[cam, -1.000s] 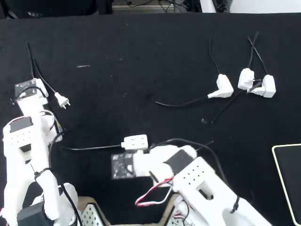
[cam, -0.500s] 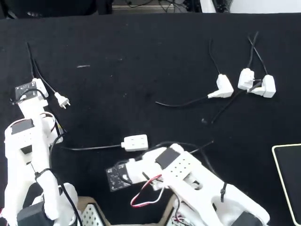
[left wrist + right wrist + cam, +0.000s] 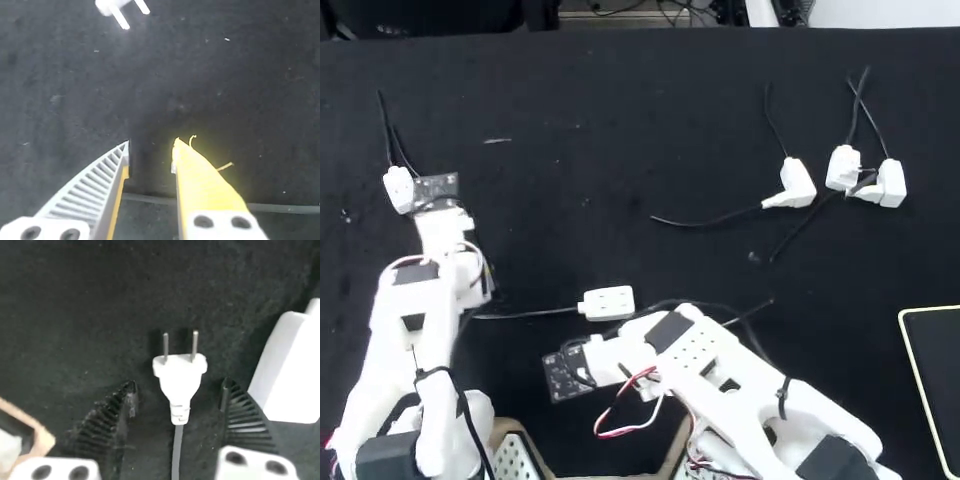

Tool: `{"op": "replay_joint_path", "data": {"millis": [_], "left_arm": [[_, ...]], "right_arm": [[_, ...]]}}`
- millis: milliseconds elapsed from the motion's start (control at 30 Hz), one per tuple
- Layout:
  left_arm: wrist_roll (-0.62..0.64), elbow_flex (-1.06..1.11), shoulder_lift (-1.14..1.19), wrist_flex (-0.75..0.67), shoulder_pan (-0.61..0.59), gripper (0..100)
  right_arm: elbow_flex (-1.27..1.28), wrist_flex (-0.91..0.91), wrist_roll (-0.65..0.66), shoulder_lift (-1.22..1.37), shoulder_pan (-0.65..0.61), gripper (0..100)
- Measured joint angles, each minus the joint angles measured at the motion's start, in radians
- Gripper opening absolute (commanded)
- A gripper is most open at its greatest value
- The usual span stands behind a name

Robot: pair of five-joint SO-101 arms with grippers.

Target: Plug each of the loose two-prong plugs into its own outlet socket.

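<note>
The plug (image 3: pixel 107 6) is cut off at the edge — prongs blurred.

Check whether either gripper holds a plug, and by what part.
Neither. The right gripper stands open astride a plug; the left gripper is open and empty.

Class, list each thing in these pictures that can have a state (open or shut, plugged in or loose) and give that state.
left claw: open, holding nothing.
right claw: open, one finger either side of a plug, not gripping it.
plug at right claw: loose, prongs bare, lying flat.
plug at left claw: loose, prongs bare, ahead of the fingers.
outlet block: nothing plugged in, as far as can be seen.
</note>
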Motion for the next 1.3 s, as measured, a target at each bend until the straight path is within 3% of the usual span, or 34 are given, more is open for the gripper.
{"op": "replay_joint_path", "data": {"millis": [100,233,433,600,800,1000,1300], "left_arm": [[0.000,0.049,0.000,-0.038,0.008,15],[0.000,0.066,-0.009,-0.044,0.008,15],[0.000,0.066,-0.009,-0.044,0.008,15],[0.000,0.066,-0.009,-0.044,0.008,15],[0.000,0.066,-0.009,-0.009,0.008,14],[0.041,0.051,-0.009,0.064,0.008,15],[0.075,0.072,-0.199,0.078,-0.086,15]], "right_arm": [[0.000,-0.032,-0.078,0.000,0.000,22.8],[0.000,-0.048,-0.181,0.000,0.000,1.8],[-0.002,-0.054,-0.230,-0.002,0.002,1.1],[-0.035,0.048,-0.250,-0.044,0.002,1.0],[-0.089,0.160,-0.400,-0.279,0.002,1.0],[-0.041,-0.052,-0.583,-0.497,0.000,1.0],[0.002,-0.428,-0.663,-0.381,0.000,1.0]]}}
